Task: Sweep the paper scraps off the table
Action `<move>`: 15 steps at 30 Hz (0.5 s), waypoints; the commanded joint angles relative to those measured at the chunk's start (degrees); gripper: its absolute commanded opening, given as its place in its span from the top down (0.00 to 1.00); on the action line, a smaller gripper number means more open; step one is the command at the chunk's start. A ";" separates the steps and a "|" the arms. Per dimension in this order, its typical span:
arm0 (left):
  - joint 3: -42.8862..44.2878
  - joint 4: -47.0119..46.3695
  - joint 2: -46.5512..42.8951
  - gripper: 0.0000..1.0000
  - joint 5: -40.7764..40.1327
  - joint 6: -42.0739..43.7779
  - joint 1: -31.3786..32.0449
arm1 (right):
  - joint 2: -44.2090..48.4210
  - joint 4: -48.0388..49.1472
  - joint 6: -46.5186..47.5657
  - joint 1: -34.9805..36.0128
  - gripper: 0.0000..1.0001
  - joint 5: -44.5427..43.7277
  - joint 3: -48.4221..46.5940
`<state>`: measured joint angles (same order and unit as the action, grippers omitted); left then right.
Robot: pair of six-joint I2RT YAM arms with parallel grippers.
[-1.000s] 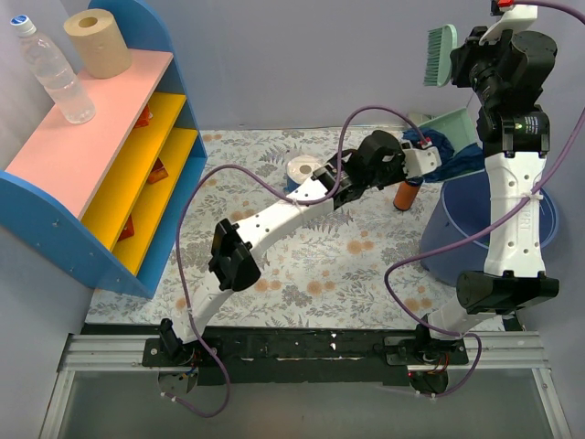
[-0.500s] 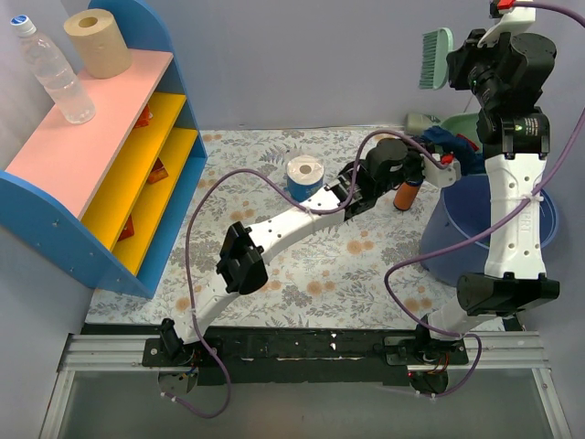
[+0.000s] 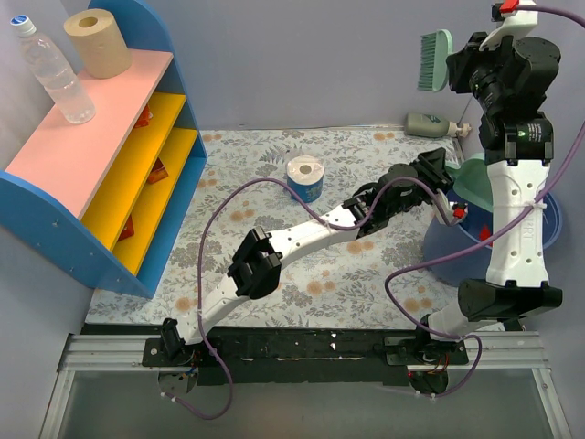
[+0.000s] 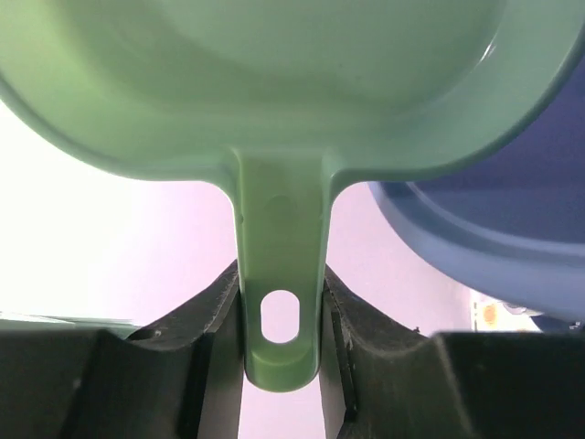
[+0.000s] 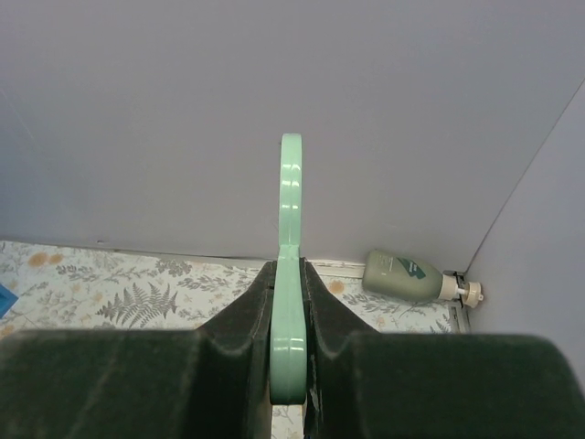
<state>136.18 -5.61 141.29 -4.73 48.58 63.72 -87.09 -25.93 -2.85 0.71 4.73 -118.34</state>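
My left gripper [image 3: 437, 172] is shut on the handle of a green dustpan [image 3: 475, 183] and holds it tilted over the blue bin [image 3: 539, 233]. In the left wrist view the fingers [image 4: 212, 315] clamp the handle [image 4: 280, 265]; the pan above looks bare, with the bin [image 4: 512, 210] beyond it. My right gripper [image 3: 462, 66] is raised high at the back right, shut on a green brush [image 3: 433, 59]; its handle [image 5: 291, 210] stands edge-on between the jaws. No paper scraps show on the flowered table [image 3: 238, 165]. A small red bit [image 3: 457, 212] shows inside the bin's rim.
A blue-wrapped tissue roll [image 3: 304, 176] stands mid-table. A green lotion bottle [image 3: 428, 123] lies at the back right, also in the right wrist view [image 5: 402, 274]. The blue and yellow shelf [image 3: 119, 165] stands at left, with a water bottle [image 3: 53, 69] and a paper roll [image 3: 98, 41] on top.
My left gripper swung right with the dustpan, from above the table's back right to over the bin, and tipped it. The dark blue wad no longer shows. The orange bottle is now hidden.
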 commanded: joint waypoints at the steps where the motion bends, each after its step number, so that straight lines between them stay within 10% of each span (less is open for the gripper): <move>1: -0.56 -3.35 -2.08 1.00 0.07 4.95 1.05 | 3.24 2.82 -0.31 -0.10 0.99 0.54 1.10; 15: 0.57 -20.76 -3.31 1.00 1.56 -1.29 1.67 | 3.07 3.43 -2.86 -2.29 0.99 1.24 -1.53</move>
<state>134.80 -17.23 141.29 -4.60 49.76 65.12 -84.58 -25.98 -4.32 -1.39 5.17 -115.48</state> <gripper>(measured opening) 0.287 0.173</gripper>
